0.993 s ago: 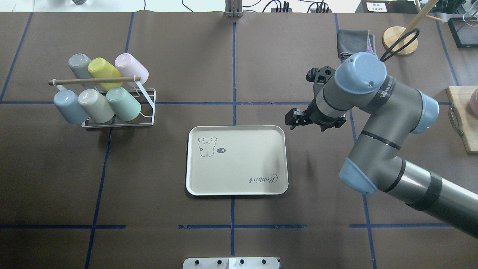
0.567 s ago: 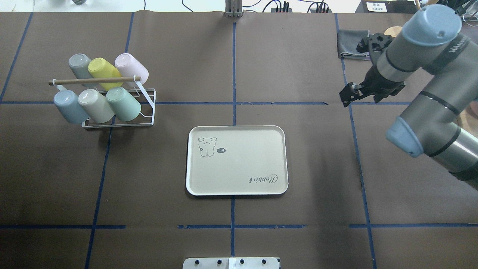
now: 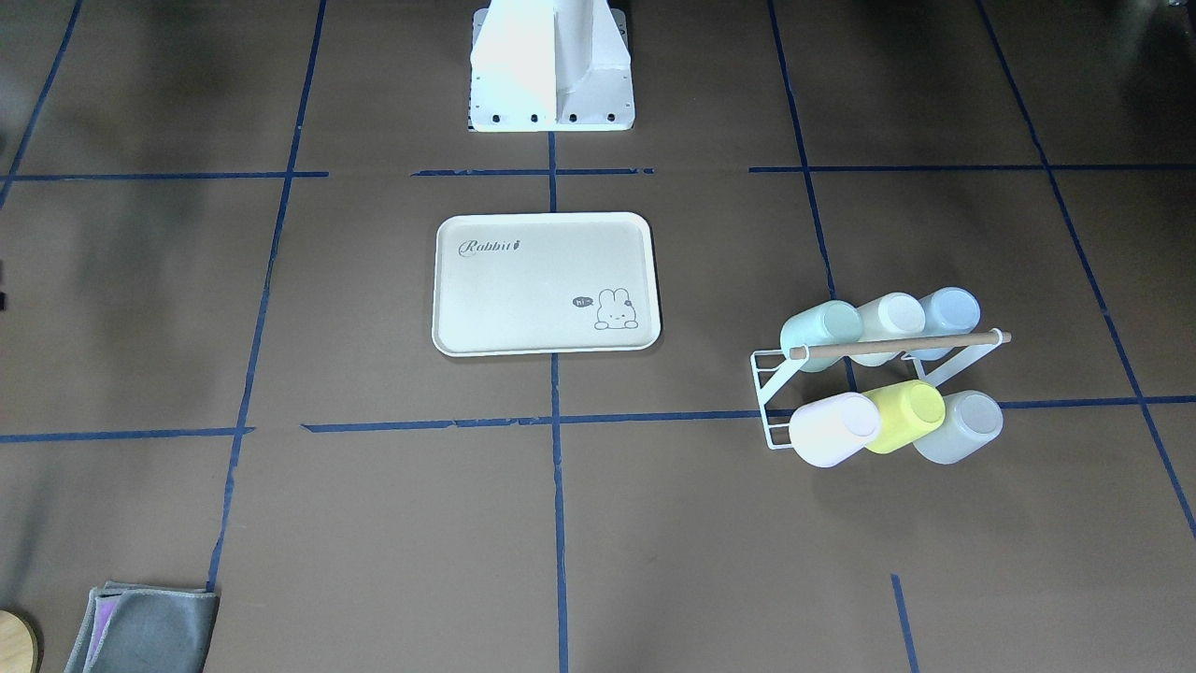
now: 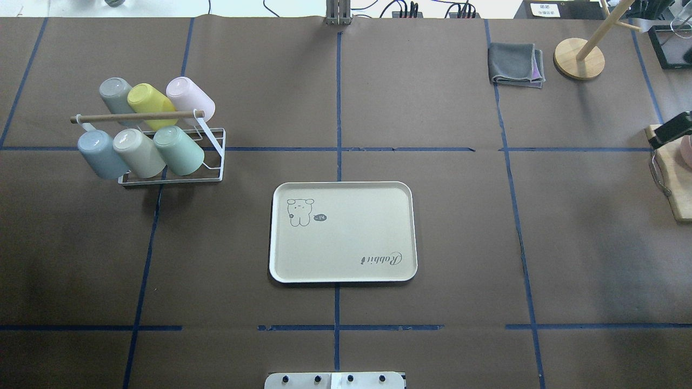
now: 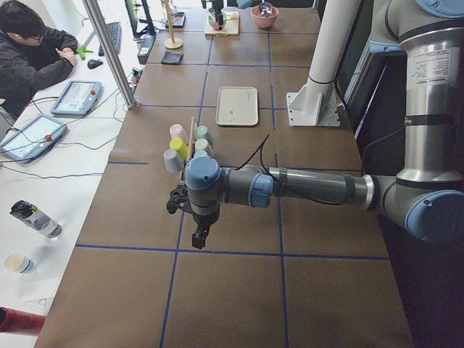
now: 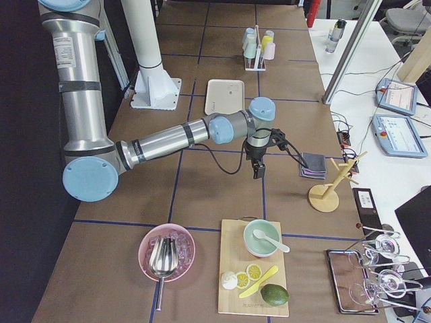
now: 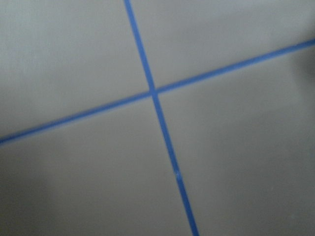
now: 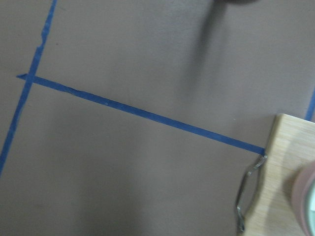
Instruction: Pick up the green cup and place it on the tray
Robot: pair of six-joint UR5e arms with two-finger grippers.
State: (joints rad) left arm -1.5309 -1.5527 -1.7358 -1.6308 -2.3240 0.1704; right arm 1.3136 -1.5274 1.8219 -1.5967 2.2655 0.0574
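Note:
The green cup [image 4: 178, 150] lies tilted in the near row of a white wire rack [image 4: 213, 162] at the table's left, beside a cream cup and a blue cup; it also shows as the green cup [image 3: 822, 329]. The cream tray [image 4: 346, 243] lies bare at the table's middle. My left gripper [image 5: 197, 238] hangs over the table beyond the rack's left side; I cannot tell whether it is open. My right gripper [image 6: 259, 168] hovers far right of the tray; only a dark part of it [image 4: 670, 129] shows overhead, wide open.
Grey, yellow and pink cups fill the rack's far row. A folded grey cloth [image 4: 515, 64] and a wooden stand [image 4: 579, 58] sit at the far right. A wooden board [image 4: 673, 178] with food lies at the right edge. A person [image 5: 29, 58] sits beside the table.
The right arm has swung away from the tray's far right corner to the table's right edge, almost out of the overhead view. Cups, rack and tray have not moved.

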